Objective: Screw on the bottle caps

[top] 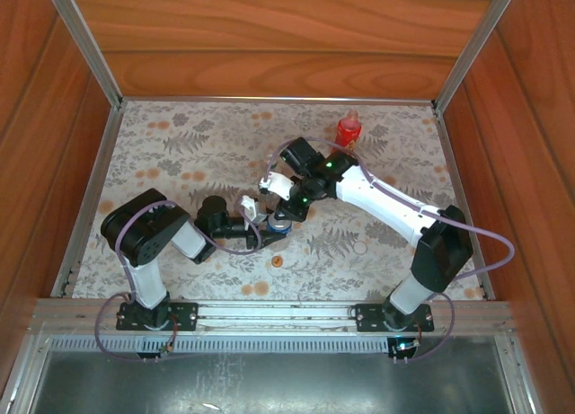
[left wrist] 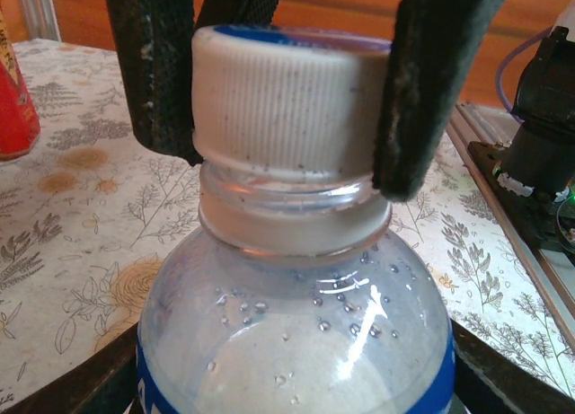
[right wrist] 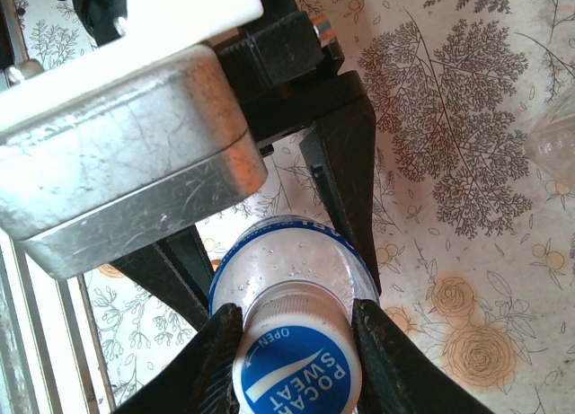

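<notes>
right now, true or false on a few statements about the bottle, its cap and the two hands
1. The right hand clamps the cap of the Pocari Sweat bottle. True.
2. The left hand hangs open, away from that bottle. False: its fingers are closed on the bottle's body.
3. The red bottle stands at the far side of the table. True.
4. The cap's top is plain orange. False: it is blue with white lettering.
</notes>
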Controlling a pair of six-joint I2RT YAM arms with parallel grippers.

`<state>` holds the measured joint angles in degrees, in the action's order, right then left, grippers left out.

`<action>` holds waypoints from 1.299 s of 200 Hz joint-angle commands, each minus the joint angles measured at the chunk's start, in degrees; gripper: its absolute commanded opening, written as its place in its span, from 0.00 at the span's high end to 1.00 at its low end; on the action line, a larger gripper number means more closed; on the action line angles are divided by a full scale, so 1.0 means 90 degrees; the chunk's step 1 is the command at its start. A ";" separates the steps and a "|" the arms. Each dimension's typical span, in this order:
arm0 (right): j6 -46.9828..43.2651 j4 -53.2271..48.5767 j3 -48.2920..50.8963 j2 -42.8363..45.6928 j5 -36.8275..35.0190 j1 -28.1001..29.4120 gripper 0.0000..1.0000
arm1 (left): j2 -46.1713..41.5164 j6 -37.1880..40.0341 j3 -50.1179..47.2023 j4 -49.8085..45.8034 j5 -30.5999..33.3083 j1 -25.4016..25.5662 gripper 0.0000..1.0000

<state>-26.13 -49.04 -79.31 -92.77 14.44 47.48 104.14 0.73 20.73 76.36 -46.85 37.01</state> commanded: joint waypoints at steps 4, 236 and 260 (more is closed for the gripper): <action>0.0022 -0.0039 0.0162 0.0253 0.0349 0.0017 0.56 | 0.0304 0.0072 -0.0068 -0.0937 0.0068 -0.0055 0.42; 0.3791 -0.1279 -0.1213 -0.0218 -0.1574 0.0329 0.50 | 0.0338 0.0061 -0.0089 -0.0935 0.0250 -0.0051 0.43; 0.4163 -0.1877 -0.1661 -0.0659 -0.1531 0.0339 0.50 | 0.0380 0.0072 -0.0069 -0.0940 0.0250 -0.0056 0.43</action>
<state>5.37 -57.54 -90.78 -95.88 0.97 50.85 104.64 1.08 21.37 76.29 -46.76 37.01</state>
